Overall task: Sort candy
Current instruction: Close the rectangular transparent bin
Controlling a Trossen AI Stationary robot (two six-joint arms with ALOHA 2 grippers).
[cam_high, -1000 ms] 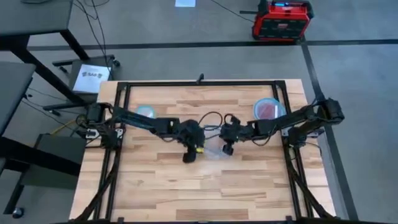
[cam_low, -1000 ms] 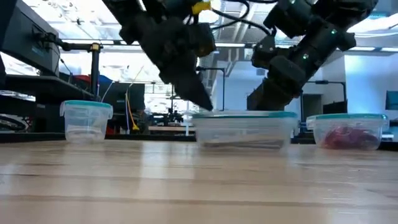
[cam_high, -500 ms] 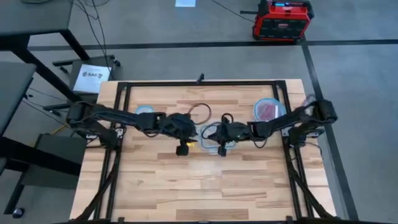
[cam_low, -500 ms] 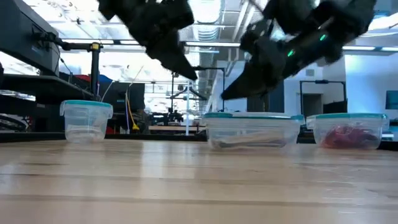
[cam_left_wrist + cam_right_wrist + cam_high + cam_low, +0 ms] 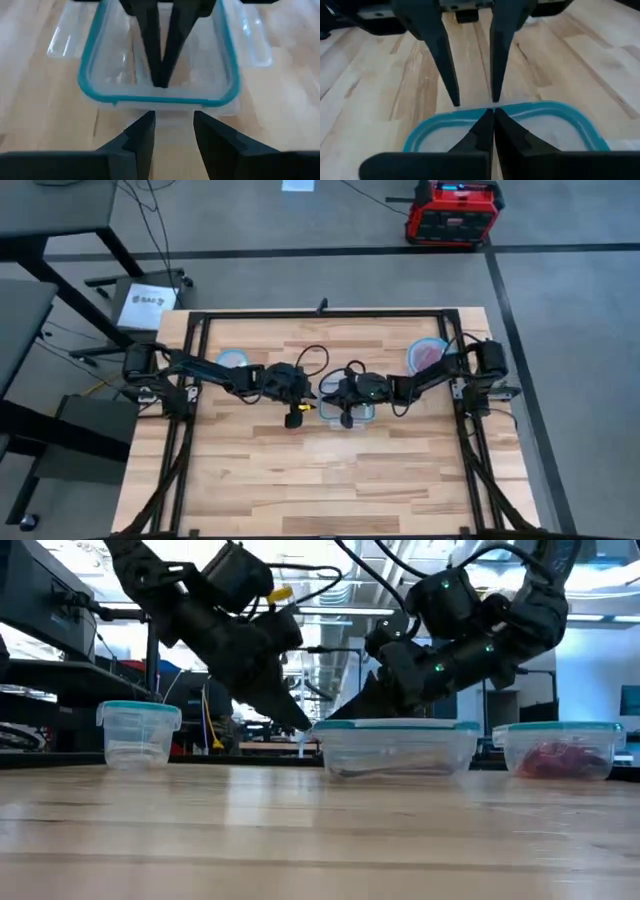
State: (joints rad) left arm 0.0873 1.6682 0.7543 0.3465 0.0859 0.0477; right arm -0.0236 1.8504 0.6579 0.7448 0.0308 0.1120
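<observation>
A clear blue-rimmed container (image 5: 348, 408) stands mid-table and looks empty. My left gripper (image 5: 174, 125) is open at its left end, one finger on either side of the end tab (image 5: 172, 116). My right gripper (image 5: 493, 116) is shut and slants down over the same end, its tips (image 5: 160, 80) inside the rim. Red candy (image 5: 560, 760) lies in the right container (image 5: 430, 356). The left container (image 5: 138, 735) looks bare. My left gripper's open fingers (image 5: 146, 131) flank the middle container's end tab, slanting down from the table's left; I cannot tell whether they touch it. My right gripper's shut fingertips (image 5: 160, 82) reach down just inside the container's left wall; I cannot tell whether they touch it.
A black frame (image 5: 320, 313) borders the tabletop. Bare wood (image 5: 320, 480) fills the near half of the table. Both grippers' tips nearly meet at the middle container's left end.
My left gripper has risen from above the middle container, gone a little toward the far edge, and come down again at the middle container's left end. My right gripper has gone toward the table's left across that container and tipped down over its left rim.
</observation>
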